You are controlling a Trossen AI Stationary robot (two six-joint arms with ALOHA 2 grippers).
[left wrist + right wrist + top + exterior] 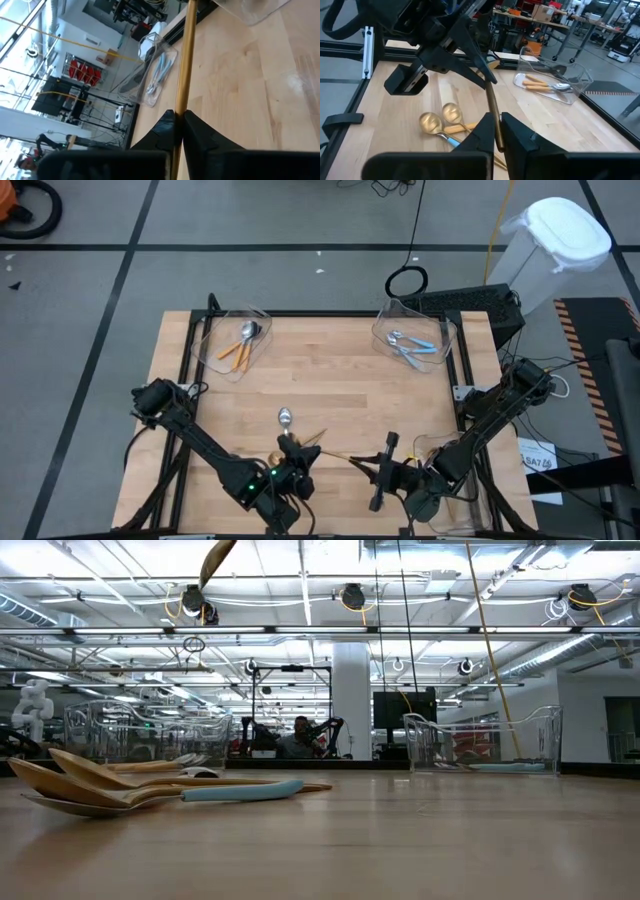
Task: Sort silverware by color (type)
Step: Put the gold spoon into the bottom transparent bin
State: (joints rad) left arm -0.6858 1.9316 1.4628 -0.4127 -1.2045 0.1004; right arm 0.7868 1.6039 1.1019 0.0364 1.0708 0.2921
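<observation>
With both the left claw [297, 463] and right claw [385, 470] pinching one gold spoon [186, 60] above the counter [340, 380], one should release before the other pulls away.

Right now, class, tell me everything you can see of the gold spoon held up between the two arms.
The all-gold metal-looking spoon shows mainly as a slim, straight, shiny handle, lifted clear of the wooden table. The left end effector is clamped on it. Farther along, the handle runs into the right end effector. Its bowl is not clearly seen in the wrist views.
</observation>
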